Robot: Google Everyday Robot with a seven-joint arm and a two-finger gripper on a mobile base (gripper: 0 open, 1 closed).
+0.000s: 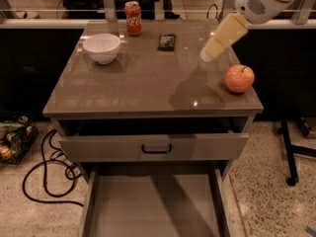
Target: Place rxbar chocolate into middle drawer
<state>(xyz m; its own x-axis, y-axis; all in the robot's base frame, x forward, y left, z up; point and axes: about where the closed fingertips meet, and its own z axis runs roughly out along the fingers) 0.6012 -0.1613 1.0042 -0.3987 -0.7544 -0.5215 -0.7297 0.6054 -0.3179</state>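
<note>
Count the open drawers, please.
2. The grey drawer with a black handle, slightly open under the brown tabletop; the wide grey metal middle drawer below, pulled far out. Lower ones may be hidden. The cream gripper hovers over that tabletop.

floor [276,181] is speckled beige terrazzo all around a grey-brown cabinet [148,83], and its glossy top catches a couple of small light spots near the front edge. a black cable [44,177] loops on the floor at the left, next to a dark basket [15,142] of mixed stuff. over on the right there's a black stand leg [291,152] with a wheel. dark low panels [29,68] run behind. the gripper [206,56] hangs over the far right of the cabinet top.
</note>
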